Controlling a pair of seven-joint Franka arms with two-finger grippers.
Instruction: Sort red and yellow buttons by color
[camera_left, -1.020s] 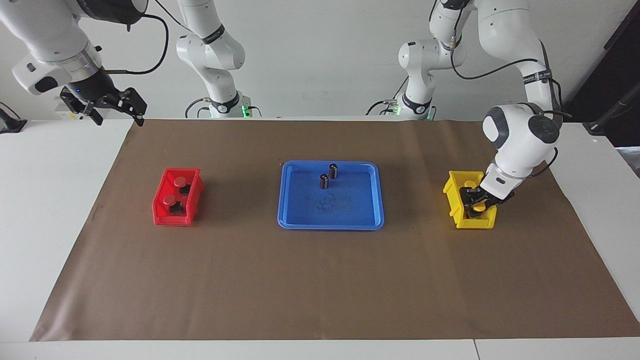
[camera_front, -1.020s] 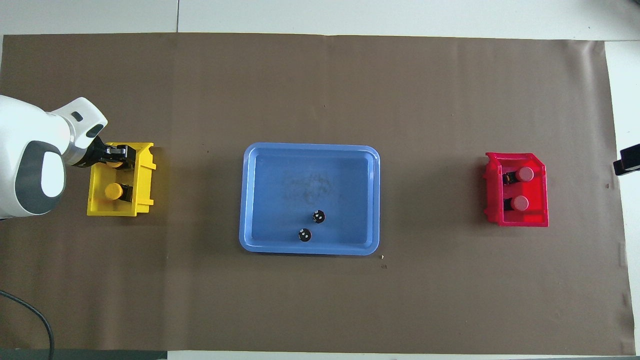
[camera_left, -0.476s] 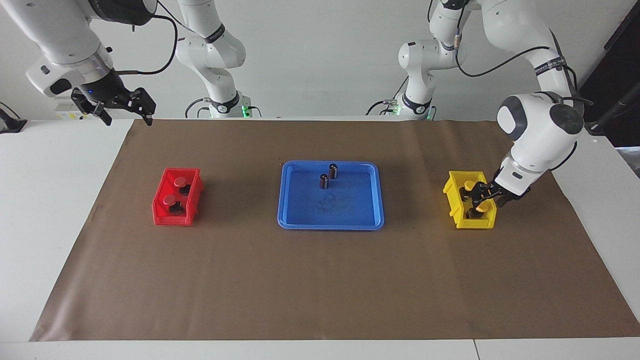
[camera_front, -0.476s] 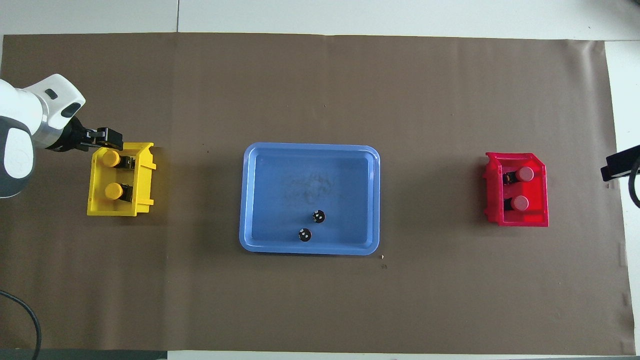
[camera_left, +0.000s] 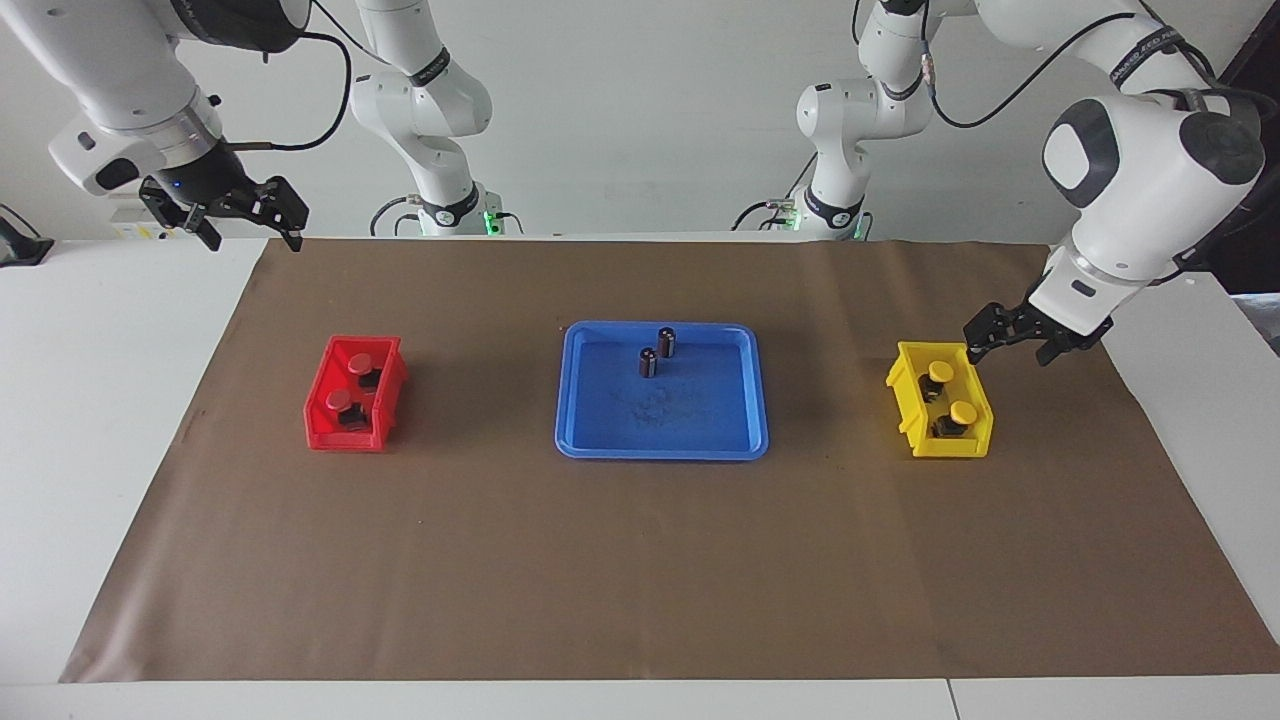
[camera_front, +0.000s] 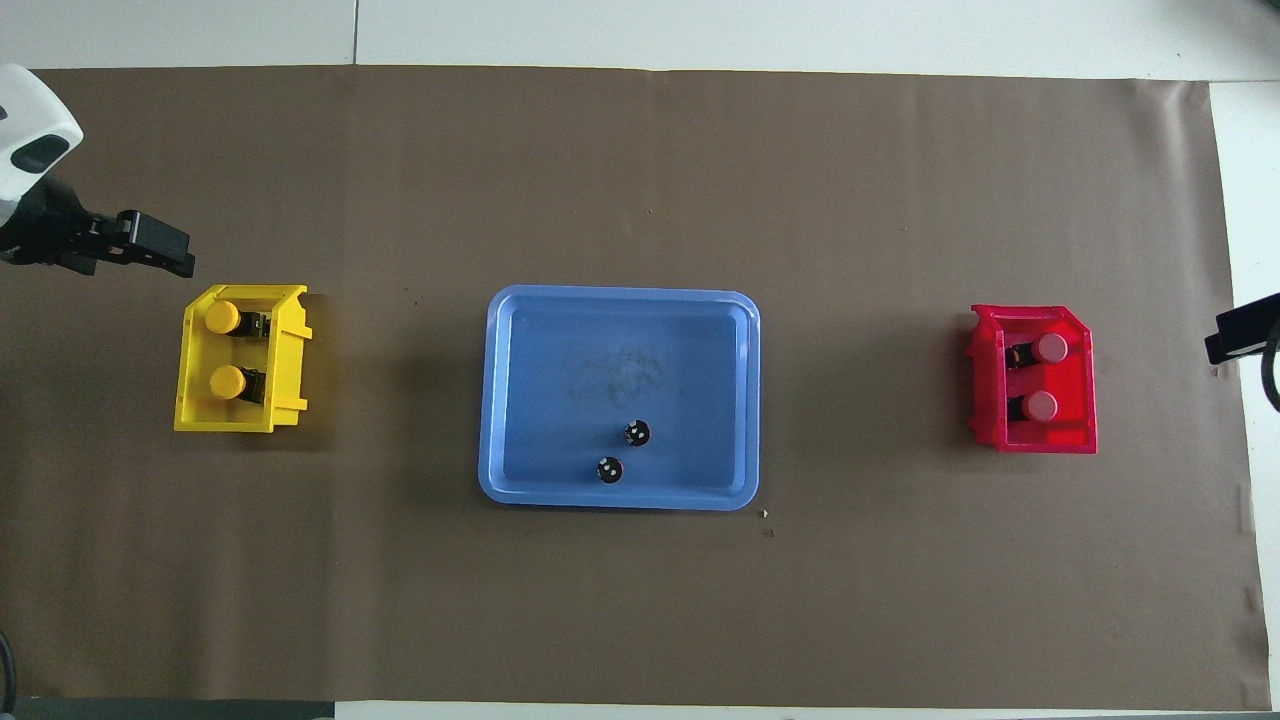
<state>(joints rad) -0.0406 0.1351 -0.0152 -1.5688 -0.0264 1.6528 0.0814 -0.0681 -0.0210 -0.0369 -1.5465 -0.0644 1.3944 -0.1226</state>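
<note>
No readable writing. Two yellow buttons (camera_left: 950, 392) sit in the yellow bin (camera_left: 912, 415), two red buttons (camera_left: 349, 382) in the red bin (camera_left: 322, 432); left end effector (camera_left: 1012, 338) and right end effector (camera_left: 245, 220) both spread, empty.

A white table (camera_left: 110, 400) is covered across most of its top by a brown paper sheet (camera_left: 640, 560), which leaves bare white strips at both ends and along the edge farthest from the robots. Three containers sit directly on the sheet in a row, well apart from one another: a red bin (camera_left: 355, 393) toward the right arm's end, a blue tray (camera_left: 661, 447) at the middle, and a yellow bin (camera_left: 940, 412) toward the left arm's end. A few small specks lie on the paper just beside the tray's corner (camera_front: 766, 522).
</note>
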